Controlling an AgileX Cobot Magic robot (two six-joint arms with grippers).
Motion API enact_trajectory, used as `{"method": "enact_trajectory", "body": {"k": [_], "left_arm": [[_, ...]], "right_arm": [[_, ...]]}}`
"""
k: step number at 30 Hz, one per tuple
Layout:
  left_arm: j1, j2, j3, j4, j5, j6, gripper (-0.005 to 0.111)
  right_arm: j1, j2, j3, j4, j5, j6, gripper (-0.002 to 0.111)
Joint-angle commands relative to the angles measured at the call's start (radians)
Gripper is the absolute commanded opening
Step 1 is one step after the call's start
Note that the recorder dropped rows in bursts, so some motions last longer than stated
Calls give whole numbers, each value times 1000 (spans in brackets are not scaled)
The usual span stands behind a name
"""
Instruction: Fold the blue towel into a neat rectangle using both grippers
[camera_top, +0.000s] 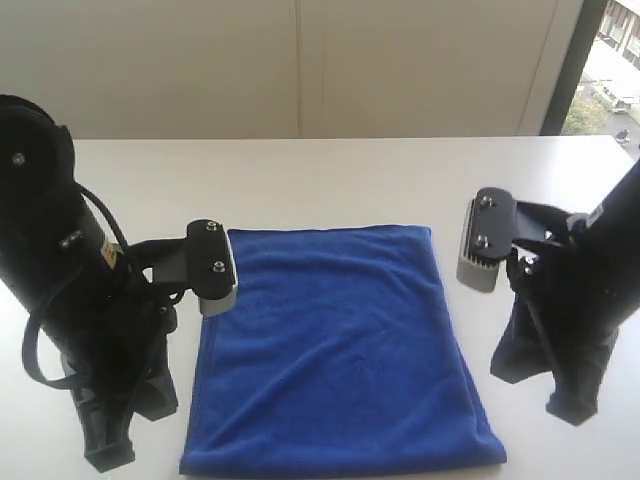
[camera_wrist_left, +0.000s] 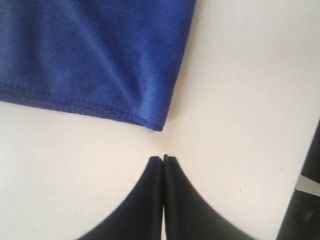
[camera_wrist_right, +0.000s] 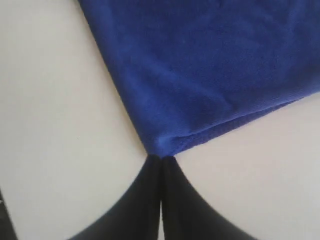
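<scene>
The blue towel (camera_top: 340, 340) lies flat on the white table (camera_top: 330, 170) as a folded rectangle, its folded edge toward the front. In the left wrist view my left gripper (camera_wrist_left: 163, 158) is shut and empty, its tips a short way off one towel (camera_wrist_left: 100, 55) corner, with bare table between. A tiny white speck (camera_wrist_left: 150, 129) shows at that corner. My right gripper (camera_wrist_right: 160, 158) is also shut, its tips well above a corner of the towel (camera_wrist_right: 210, 65); no cloth shows between the jaws.
The left arm's wrist (camera_top: 212, 265) hangs by the towel's near left corner and the right arm's wrist (camera_top: 490, 240) by its near right corner. Both bulky arm bases flank the towel. A wall and a window (camera_top: 610, 60) stand behind the table.
</scene>
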Motion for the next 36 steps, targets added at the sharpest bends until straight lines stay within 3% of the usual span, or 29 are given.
{"method": "enact_trajectory", "body": {"k": [1,3,5,9,13,20,36], "left_arm": [[-5,39,20,5,16,98,0],[-5,55,33,5,1,135,3],[-5,72,66,0,-44,176,13],[-5,108,147,-103,-195,370,49],[-5,115,186,-146,-280,499,64],[-5,133,211,-146,-363,518,64],[-5,180,211,-161,-430,518,63]], "right_arm": [[44,-8,119,-87,-235,-122,0],[49,-8,144,-88,-278,-143,0],[49,-8,164,-82,-310,-143,5],[49,-8,171,-83,-308,-157,37],[49,-8,208,-74,-309,-234,60],[49,-8,286,-21,-445,-320,61],[84,38,345,98,-538,-459,61]]}}
